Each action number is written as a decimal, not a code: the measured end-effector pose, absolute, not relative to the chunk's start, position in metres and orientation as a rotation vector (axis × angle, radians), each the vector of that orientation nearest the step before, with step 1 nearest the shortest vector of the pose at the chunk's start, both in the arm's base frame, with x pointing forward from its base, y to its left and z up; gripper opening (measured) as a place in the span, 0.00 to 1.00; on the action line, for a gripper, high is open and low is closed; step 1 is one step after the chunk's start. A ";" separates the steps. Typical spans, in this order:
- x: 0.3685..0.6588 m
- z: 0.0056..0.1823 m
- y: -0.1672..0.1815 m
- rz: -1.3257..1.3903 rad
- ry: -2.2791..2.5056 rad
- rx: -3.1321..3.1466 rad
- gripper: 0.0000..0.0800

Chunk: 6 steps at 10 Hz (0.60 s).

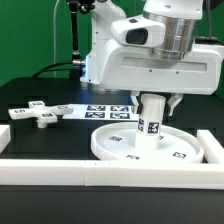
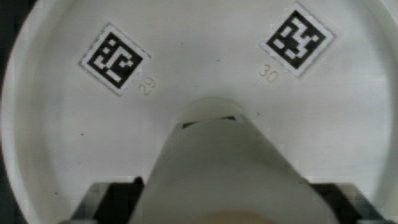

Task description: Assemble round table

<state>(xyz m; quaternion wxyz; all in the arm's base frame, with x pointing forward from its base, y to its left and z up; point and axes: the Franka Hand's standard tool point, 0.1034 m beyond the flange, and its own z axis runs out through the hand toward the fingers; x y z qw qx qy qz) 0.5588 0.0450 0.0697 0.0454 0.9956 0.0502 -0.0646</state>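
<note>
The large rimmed round disc (image 1: 104, 146) lies flat on the black table at the exterior view's right. The short thick cylinder leg (image 1: 150, 122) stands upright at the disc's middle, a tag on its side. My gripper (image 1: 152, 100) comes down from above and is shut on the leg's upper part. In the wrist view the leg (image 2: 222, 150) runs out between my dark fingers (image 2: 118, 200) toward the disc's (image 2: 196, 80) inner face, which carries two tags. The small cross-shaped foot (image 1: 40, 115) lies apart at the exterior view's left.
The marker board (image 1: 105, 111) lies flat just behind the disc. White border bars run along the front (image 1: 60, 170) and the right side (image 1: 212, 148) of the work area. A black cable and green backdrop are at the rear.
</note>
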 end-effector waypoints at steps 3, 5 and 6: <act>0.560 0.072 0.046 -0.180 -0.131 3.040 0.51; 0.563 0.073 0.044 -0.153 -0.517 3.027 0.51; 0.564 0.072 0.043 -0.141 -0.721 3.006 0.51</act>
